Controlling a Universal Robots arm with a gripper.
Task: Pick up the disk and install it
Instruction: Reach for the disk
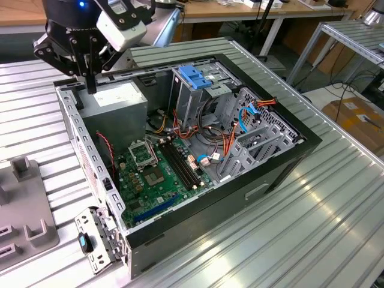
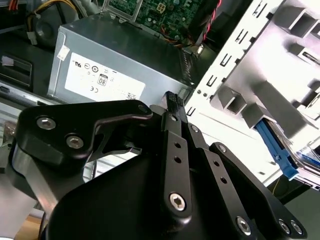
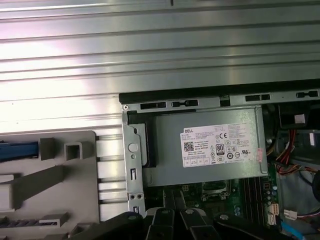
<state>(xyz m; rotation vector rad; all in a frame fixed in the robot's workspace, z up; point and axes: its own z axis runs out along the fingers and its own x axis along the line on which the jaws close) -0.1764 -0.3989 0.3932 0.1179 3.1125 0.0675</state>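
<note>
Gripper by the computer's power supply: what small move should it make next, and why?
Probably shift sideways towards the grey holder beside the case: the gripper hangs empty by the power supply, and the blue-framed disk lies in that holder.

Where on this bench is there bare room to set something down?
The ribbed table is bare on the exterior view's right, beside the computer case. Inside the case it is crowded: circuit board, cables and drive cage. The gripper hangs over the power supply. A grey holder takes the exterior view's left.
</note>
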